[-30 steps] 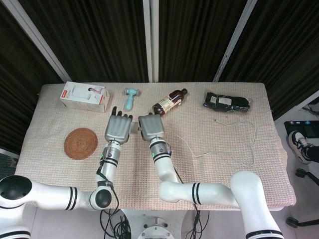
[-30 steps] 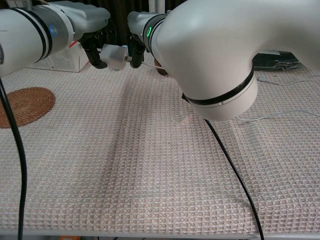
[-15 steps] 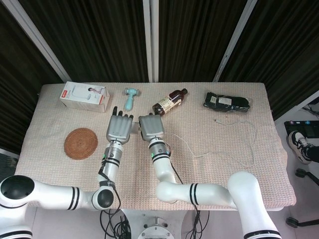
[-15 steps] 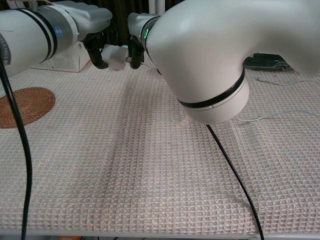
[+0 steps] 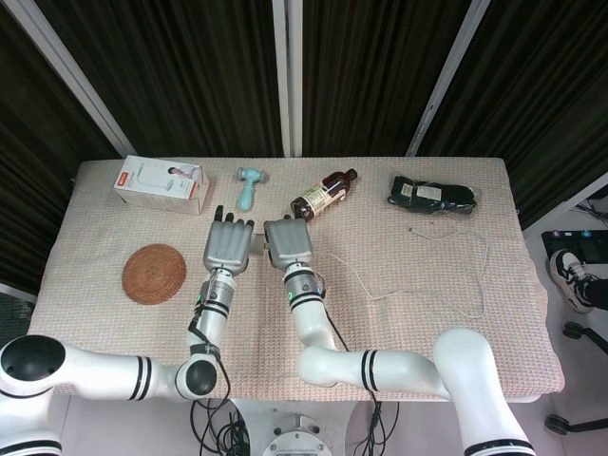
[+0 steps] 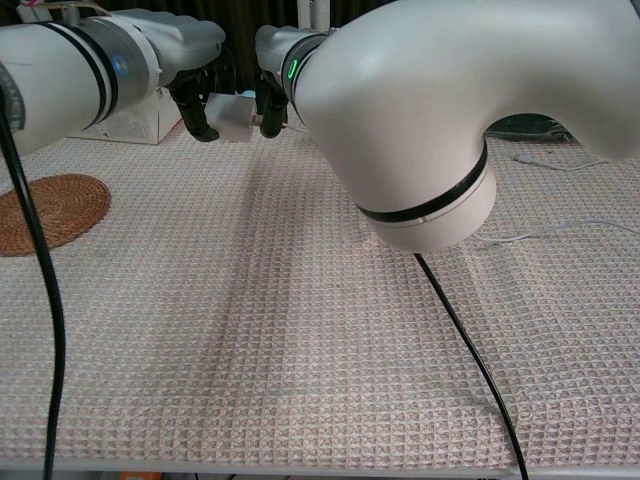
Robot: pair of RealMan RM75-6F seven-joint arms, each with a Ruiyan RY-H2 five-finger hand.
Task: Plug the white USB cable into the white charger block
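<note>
White charger block (image 6: 231,112) sits between the two hands, lifted off the tablecloth (image 6: 300,330) near the far middle of the table. Left hand (image 5: 226,244) has dark fingertips (image 6: 194,118) curled round the block's left side, so it holds the block. Right hand (image 5: 288,241) is just beside the block on its right, fingers bunched; likely pinching the cable's plug end, but the plug itself is hidden behind the fingers, cannot tell for sure.

White USB cable (image 5: 418,285) trails thin and loose from under the right arm, loops across the cloth to the right and ends near the black pouch (image 5: 432,194).

Handling judgement: block is small, light, rigid, smooth plastic, probably slippery, best gripped on its flat sides with the port face left clear. Cable is limp and light, no stiffness to push with, so it has to be held right at the plug shell, close to the tip; grabbing further back would let it buckle. Alignment is fiddly; port is not visible in either view.

Looks: block is a plain white cube-like body with rounded edges. Cable is a fine white line, slack with gentle bends, no knots visible.
</note>
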